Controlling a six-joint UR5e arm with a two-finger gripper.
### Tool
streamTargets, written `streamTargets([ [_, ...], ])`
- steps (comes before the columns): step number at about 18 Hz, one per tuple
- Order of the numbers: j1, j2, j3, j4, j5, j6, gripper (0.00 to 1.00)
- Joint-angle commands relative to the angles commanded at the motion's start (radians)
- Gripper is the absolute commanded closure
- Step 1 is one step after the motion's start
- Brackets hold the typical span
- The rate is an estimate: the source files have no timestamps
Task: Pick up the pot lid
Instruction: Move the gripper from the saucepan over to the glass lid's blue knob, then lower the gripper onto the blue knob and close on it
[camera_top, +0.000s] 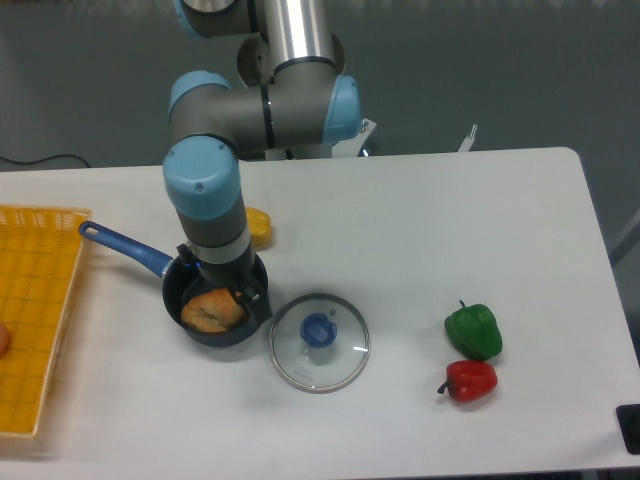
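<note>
Claw (222, 280) hangs spread over the pot (225, 339) beside the blue-knobbed lid (318, 331).

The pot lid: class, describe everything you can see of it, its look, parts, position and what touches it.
The pot lid is a round, clear disc that looks like glass, with a thin silvery rim and a blue knob at its centre. It lies knob up on the white table, beside the black pot. The gripper is not holding it. Whether rim and pot touch is unclear.
</note>
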Motion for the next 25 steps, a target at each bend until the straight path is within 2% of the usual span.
streamTargets([
  [3, 0.044, 0.002, -0.002, 0.002, -0.006, -0.003, 0.0],
  [10, 0.087, -0.021, -0.009, 0.023, 0.003, -0.08, 0.0],
  [13, 0.103, -0.035, -0.006, 0.032, 0.002, -0.205, 0.0],
  [16, 0.11, -0.049, -0.003, 0.034, 0.005, -0.201, 0.0],
  [22, 0.14, -0.098, 0.006, 0.038, 0.049, -0.109, 0.0],
  [25, 0.149, -0.135, 0.005, 0.086, 0.051, -0.095, 0.0],
])
